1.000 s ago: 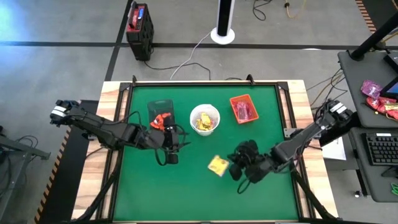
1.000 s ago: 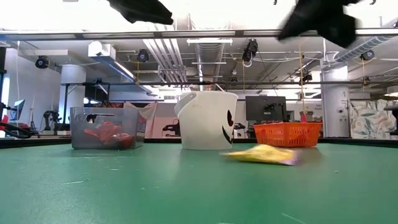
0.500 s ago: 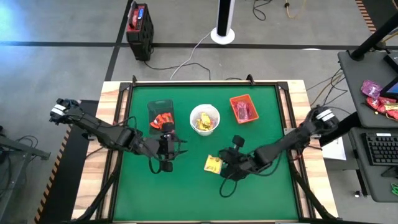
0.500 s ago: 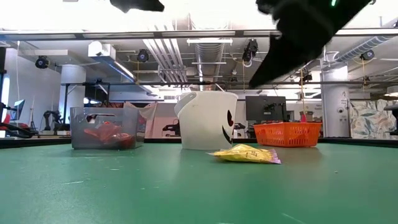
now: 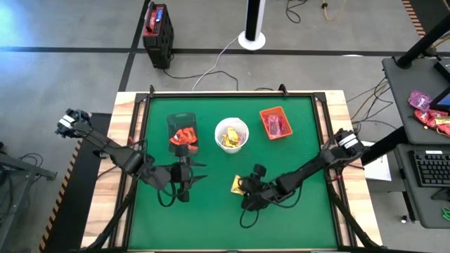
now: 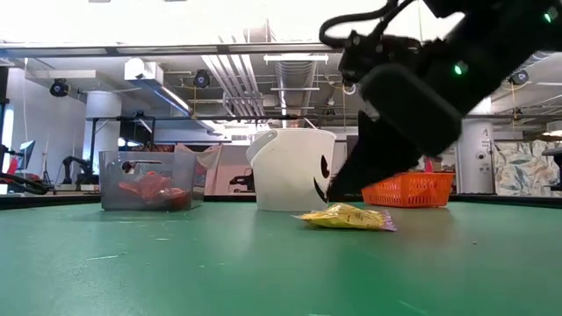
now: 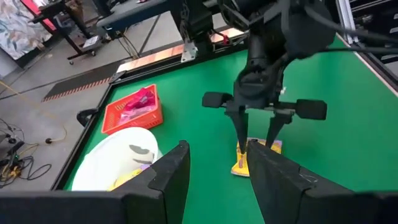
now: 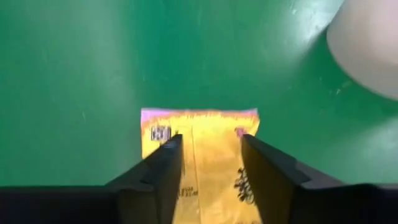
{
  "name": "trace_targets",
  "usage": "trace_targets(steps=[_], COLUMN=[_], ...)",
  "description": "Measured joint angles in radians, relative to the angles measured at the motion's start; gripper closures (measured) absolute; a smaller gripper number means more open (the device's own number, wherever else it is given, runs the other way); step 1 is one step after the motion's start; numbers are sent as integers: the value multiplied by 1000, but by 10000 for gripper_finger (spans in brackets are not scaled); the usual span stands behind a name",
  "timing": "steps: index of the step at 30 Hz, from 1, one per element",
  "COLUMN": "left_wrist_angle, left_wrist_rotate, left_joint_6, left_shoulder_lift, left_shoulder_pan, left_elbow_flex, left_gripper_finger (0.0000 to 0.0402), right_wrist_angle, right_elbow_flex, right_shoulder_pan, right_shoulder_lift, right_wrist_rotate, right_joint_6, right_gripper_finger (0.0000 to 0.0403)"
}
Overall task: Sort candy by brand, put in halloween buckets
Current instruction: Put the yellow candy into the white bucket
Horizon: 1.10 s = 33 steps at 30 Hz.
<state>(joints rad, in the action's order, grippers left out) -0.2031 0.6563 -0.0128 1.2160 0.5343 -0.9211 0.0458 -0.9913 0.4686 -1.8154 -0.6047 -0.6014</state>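
Change since a second ago: your right end effector (image 5: 244,191) has moved closer and lower over the yellow candy packet (image 5: 239,185), with its fingers parted; your left end effector (image 5: 181,180) has drawn back from the dark tub.
Right end effector: you have it released, one finger (image 8: 163,163) on each side of the packet (image 8: 198,149), tips down at the packet lying flat on the green bench (image 5: 295,161); you cannot tell whether the tips touch it.
Yellow packet: straight below and between your right fingers, flat on the bench, not lifted (image 6: 346,217).
Left end effector: waiting with fingers spread and nothing between them, well apart from the packet.
White round bucket (image 5: 231,134): just beyond your right end effector, yellow packets inside.
Orange tray (image 5: 275,123): farther off past your right end effector, pink-purple candy inside.
Dark translucent tub (image 5: 183,128): just ahead of your left end effector, red-orange candy inside (image 6: 151,179).
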Motion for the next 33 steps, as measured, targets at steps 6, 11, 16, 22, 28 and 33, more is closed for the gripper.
trace_targets(steps=[6,11,16,22,28,33], left_wrist_angle=[1,0,0,0,0,2], left_wrist_rotate=[0,0,0,0,0,0], left_joint_6=[4,5,5,5,5,5], left_shoulder_lift=[0,0,0,0,0,0], left_shoulder_pan=[0,0,0,0,0,0], left_elbow_flex=[0,0,0,0,0,0], left_gripper_finger=[259,259,259,259,259,259], right_wrist_angle=[-8,-19,-22,-33,-35,-26], right_elbow_flex=[1,-1,0,1,4,12], right_shoulder_pan=[-8,-16,-22,-31,-31,-34], right_shoulder_lift=[-49,-102,-139,-137,-69,76], right_wrist_rotate=[-4,2,45,116,113,95], right_joint_6=[-4,11,15,13,44,132], right_gripper_finger=[171,142,187,311,380,382])
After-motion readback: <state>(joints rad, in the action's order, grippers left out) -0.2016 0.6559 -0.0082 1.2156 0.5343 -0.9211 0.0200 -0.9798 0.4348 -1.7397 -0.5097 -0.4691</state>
